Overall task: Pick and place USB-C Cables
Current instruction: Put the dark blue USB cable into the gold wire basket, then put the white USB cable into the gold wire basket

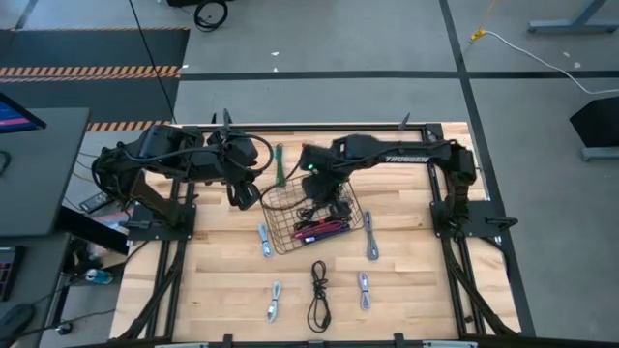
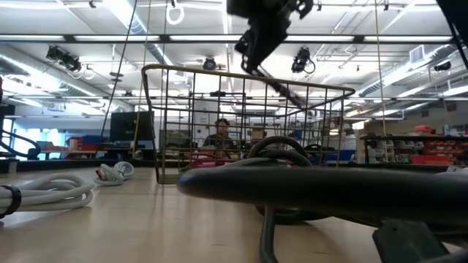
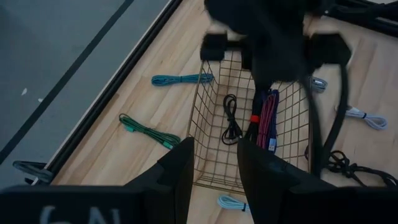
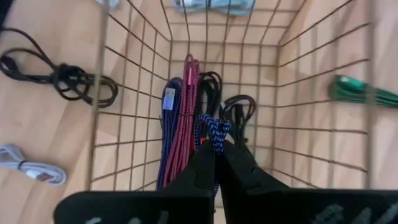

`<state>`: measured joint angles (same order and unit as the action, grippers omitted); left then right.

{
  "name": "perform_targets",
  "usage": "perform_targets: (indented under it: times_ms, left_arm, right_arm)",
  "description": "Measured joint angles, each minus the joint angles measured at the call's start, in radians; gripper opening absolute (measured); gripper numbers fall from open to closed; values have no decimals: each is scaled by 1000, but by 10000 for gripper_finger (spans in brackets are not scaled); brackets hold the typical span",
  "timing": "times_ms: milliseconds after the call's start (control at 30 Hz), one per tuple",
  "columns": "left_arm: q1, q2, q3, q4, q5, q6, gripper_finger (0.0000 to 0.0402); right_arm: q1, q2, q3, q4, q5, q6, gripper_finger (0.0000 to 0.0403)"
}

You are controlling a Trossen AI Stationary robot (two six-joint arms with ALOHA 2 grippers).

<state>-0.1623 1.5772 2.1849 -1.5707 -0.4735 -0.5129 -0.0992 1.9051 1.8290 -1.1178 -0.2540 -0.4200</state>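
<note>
Two grippers above the table: the right gripper (image 4: 216, 163), fingers pinched on a blue-black cable (image 4: 213, 132), hangs directly over the bundles already inside, whose long axes run along the basket floor. Left gripper (image 3: 214, 163), half-spread and empty, waits high up, off to the basket's left; further cables (image 1: 317, 295) lie loose on the table (image 1: 416, 290) beyond.

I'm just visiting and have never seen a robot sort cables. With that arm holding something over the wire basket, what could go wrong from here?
The right gripper is shut on a blue-and-black cable above the basket; its loose end might snag the mesh instead of dropping in.

The left gripper hangs still, high up and off to the left, so it is unlikely to bump the basket.

Loose cables on the table, like the black cable, may be awkward to grasp.
</note>
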Motion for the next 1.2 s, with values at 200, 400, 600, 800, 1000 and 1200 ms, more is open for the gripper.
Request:
perform_targets:
  times_ms: [200, 400, 600, 800, 1000, 1200]
  left_arm:
    - [0, 0, 0, 0, 0, -1, 130]
    - [0, 0, 0, 0, 0, -2, 130]
    - [0, 0, 0, 0, 0, -2, 130]
    - [0, 0, 0, 0, 0, -2, 130]
    - [0, 0, 0, 0, 0, -2, 130]
    - [1, 0, 0, 0, -42, 0, 130]
  right_arm:
    - [45, 93, -5, 16, 0, -43, 7]
    - [93, 127, -6, 54, -1, -63, 7]
    - [121, 118, -6, 93, 30, -48, 45]
    - [141, 116, 1, 108, 196, -44, 97]
    - [168, 78, 2, 99, 280, 3, 117]
    - [203, -48, 2, 99, 415, 93, 118]
